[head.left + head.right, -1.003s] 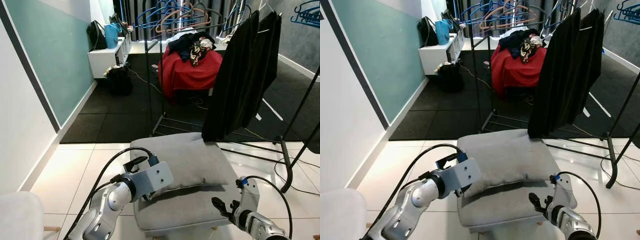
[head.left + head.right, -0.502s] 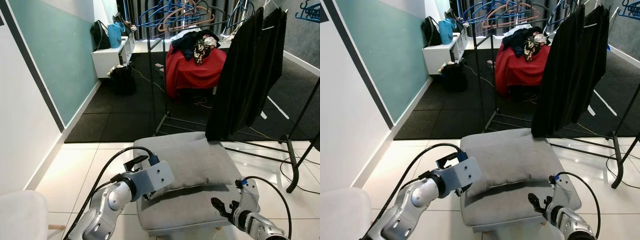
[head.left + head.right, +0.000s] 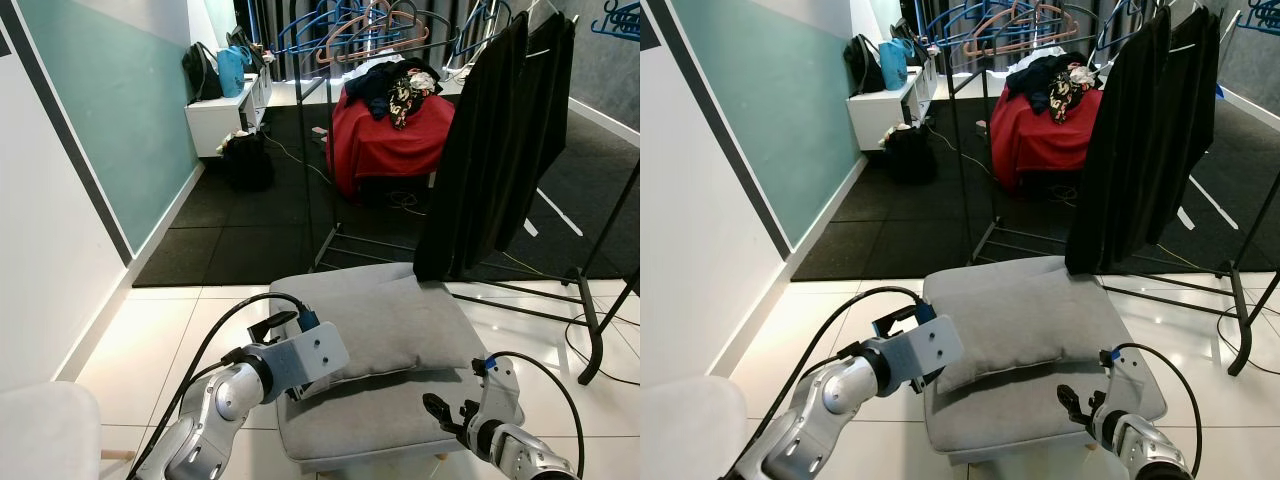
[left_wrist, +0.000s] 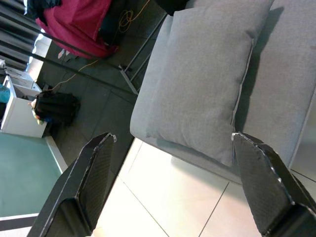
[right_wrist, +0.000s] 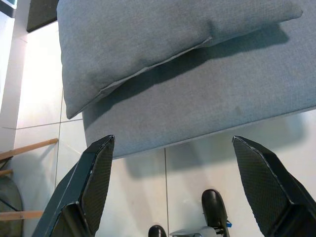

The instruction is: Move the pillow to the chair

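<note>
Grey pillow [image 3: 400, 322] lies flat on the grey chair seat [image 3: 370, 415], toward its back edge. Left gripper [image 4: 173, 187] hovers just off the seat's left front corner, fingers spread wide, empty. Right gripper [image 5: 173, 190] hangs before the seat's front edge, likewise wide, empty.

Near floor: glossy white tiles [image 3: 150, 330].
Far floor: black matting [image 3: 240, 225].
Left wall: white near, teal panel [image 3: 110, 110] farther, dark stripe between.
Far left: white low cabinet [image 3: 222, 115], bags on top.
Middle: black garment rack [image 3: 320, 130], dark clothes [image 3: 495, 140] hanging right.
Far: red-draped furniture [image 3: 385, 140], hangers [image 3: 350, 25] above.
</note>
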`<state>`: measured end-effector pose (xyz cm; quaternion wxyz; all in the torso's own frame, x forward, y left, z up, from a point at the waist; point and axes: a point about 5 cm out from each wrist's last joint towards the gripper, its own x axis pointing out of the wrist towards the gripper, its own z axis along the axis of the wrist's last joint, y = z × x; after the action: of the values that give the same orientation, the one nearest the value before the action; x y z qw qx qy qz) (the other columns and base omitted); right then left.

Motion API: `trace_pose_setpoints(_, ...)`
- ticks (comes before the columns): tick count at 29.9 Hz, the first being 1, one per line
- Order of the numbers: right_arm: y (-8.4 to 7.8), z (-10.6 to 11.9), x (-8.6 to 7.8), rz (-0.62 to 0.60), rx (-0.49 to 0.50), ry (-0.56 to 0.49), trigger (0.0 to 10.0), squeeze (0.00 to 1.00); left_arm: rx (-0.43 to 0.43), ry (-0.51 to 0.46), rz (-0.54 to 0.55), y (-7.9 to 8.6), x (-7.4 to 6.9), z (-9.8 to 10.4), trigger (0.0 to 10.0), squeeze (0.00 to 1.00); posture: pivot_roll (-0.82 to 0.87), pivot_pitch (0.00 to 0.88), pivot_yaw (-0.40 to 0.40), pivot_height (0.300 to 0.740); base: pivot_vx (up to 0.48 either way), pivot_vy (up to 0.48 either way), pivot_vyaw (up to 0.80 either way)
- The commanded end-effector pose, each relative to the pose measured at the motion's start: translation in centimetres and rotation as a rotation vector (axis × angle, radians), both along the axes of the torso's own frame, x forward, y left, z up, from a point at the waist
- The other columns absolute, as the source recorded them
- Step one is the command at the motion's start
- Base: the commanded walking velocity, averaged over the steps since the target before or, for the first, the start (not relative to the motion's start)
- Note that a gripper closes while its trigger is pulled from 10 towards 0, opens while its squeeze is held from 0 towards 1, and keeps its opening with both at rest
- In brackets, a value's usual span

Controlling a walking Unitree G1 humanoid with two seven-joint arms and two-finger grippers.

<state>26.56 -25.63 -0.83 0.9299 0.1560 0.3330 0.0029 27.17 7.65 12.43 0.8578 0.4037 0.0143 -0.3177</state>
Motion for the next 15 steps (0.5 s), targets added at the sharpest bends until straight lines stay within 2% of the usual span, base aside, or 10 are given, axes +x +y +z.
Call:
trace_pose_setpoints(1,-0.02,0.07,0.05,-0.013,0.007,-0.009,10.0,0.0,0.012,0.006,0.002,0.15,0.02,-0.01,10.0,0.0,-0.11,0.022,0.056,0.725,0.0,0.0,0.0)
trace_pose_setpoints(15,-0.23,0.11,-0.01,-0.013,0.004,-0.01,10.0,0.0,0.01,0.007,0.0,-0.04,-0.07,0.09,10.0,0.0,-0.1,0.035,0.059,0.725,0.0,0.0,0.0)
